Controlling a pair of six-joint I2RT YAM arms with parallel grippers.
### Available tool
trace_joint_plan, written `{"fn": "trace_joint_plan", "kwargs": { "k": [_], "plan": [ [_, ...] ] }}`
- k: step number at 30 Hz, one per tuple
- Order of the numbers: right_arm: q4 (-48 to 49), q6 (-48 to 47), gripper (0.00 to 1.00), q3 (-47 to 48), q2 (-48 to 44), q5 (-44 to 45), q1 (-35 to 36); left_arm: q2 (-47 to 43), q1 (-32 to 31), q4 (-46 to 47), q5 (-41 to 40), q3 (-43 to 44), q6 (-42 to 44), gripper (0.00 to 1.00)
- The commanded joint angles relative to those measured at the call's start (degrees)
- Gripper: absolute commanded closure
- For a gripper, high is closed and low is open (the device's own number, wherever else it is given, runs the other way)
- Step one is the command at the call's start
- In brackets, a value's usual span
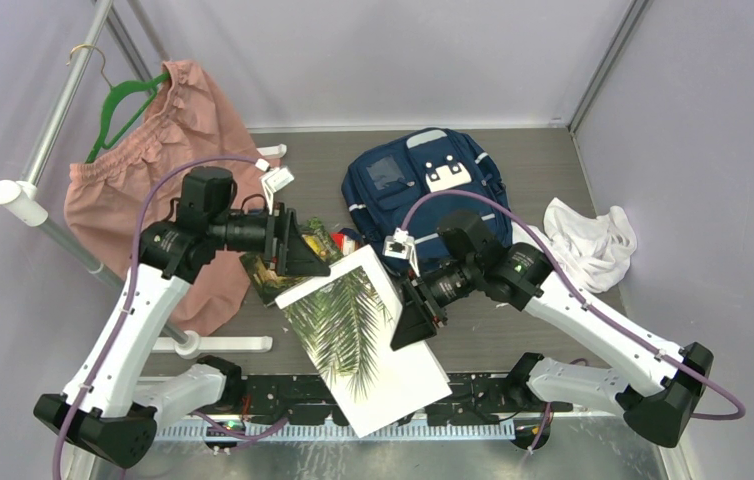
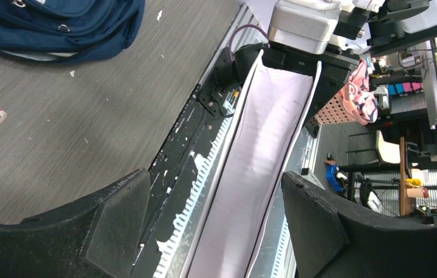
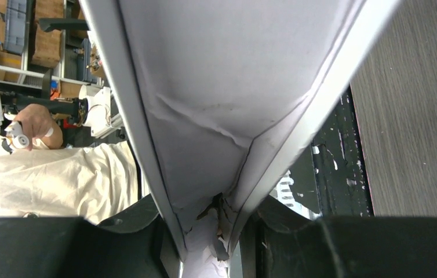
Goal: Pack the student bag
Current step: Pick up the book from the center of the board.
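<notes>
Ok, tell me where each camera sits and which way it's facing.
Top: above and behind the arms, looking down on the table; both arms show, left hand and right hand either side of the paper bag.
Left wrist: on the left arm, looking along the paper bag's edge toward the right hand, student bag upper left; its open fingers frame the bottom.
Right wrist: on the right arm, looking along the paper bag; its fingers pinch the side edge.
Shared: all show the paper bag; top and left wrist show the student bag.
</notes>
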Motion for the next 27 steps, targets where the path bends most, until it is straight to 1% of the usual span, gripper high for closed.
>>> {"fn": "trace_joint_plan", "kwargs": {
  "k": [1, 5, 7, 9, 16, 19, 22, 23, 25, 27],
  "plan": [
    [3.43, -1.49, 0.8, 1.15, -1.22, -3.99, 0.52, -0.73, 0.17, 4.26, 5.84, -1.43, -1.32, 0.16],
    [4.48, -2.3, 0.77, 1.84, -0.24, -4.8, 0.47, 0.19, 0.17, 5.4, 13.87, -5.17, -1.0, 0.17],
    [4.66, -2.92, 0.77, 2.27, 0.64, -5.18, 0.46, 0.34, 0.1, 8.5, 16.36, -6.97, -4.34, 0.21],
    [4.65, -3.55, 0.77, 2.73, 1.69, -5.73, 0.48, -0.12, 0.08, 11.46, 17.12, -8.05, -6.53, 0.22],
    [5.42, -4.84, 0.78, 4.17, 5.22, -6.14, 0.52, -1.67, -0.91, 13.97, 19.0, -10.02, -8.04, 0.27],
    [6.21, -4.83, 0.8, 5.24, 5.73, -5.29, 0.43, -1.73, -1.69, 13.96, 19.18, -10.67, -8.01, 0.33],
    [7.21, -4.85, 0.8, 5.9, 5.42, -3.79, 0.42, -2.16, -2.1, 14.1, 19.29, -11.16, -7.79, 0.4],
    [7.42, -4.79, 0.79, 6.1, 5.3, -3.32, 0.29, -2.4, -2.12, 14.18, 19.37, -11.23, -7.75, 0.45],
    [7.63, -4.57, 0.75, 6.13, 5.07, -2.17, 0.13, -2.84, -2.12, 14.32, 19.0, -11.57, -7.81, 0.58],
    [7.91, -3.78, 0.74, 5.92, 5.01, -0.45, -0.19, -3.23, -2.12, 14.36, 18.06, -11.8, -7.99, 0.69]
  ]
}}
